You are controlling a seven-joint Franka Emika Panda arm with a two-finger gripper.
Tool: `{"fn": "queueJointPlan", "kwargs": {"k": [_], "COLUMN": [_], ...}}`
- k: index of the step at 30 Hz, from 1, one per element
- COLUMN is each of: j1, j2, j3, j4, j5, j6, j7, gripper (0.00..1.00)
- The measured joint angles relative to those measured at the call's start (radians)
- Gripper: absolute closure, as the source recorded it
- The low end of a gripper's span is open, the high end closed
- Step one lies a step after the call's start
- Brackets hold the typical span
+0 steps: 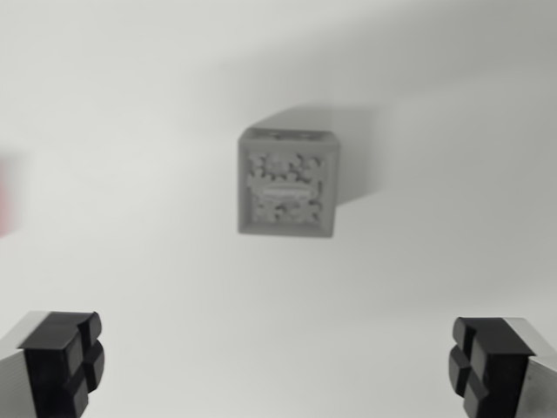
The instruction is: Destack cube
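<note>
Grey cube (288, 182) sits on a plain white surface (418, 261), jaws spread wide, gripping nothing.

The pincer (278, 366) hangs spread wide, black fingertips (65, 357) far apart, holding nothing.

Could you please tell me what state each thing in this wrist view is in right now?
Grey cube: resting on the white surface, seen from above, untouched; whether another cube sits beneath it cannot be told.
Pincer: open wide, empty, fingers apart at both lower corners.
Pinkish-red thing: cut off at the wrist view's left edge, too blurred to identify.
</note>
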Motion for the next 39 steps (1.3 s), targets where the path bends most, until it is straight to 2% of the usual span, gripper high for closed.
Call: {"fn": "queueJointPlan", "kwargs": {"k": [9,23,39], "j1": [0.0,0.0,0.0], "j2": [-0.065,-0.13,-0.162], "j3": [0.0,0.0,0.0], "j4": [0.028,0.078,0.117], "j5": [-0.004,-0.007,-0.008], "j6": [-0.091,-0.207,-0.279], "j7": [0.003,0.006,0.007], "gripper": [0.0,0.0,0.0]}}
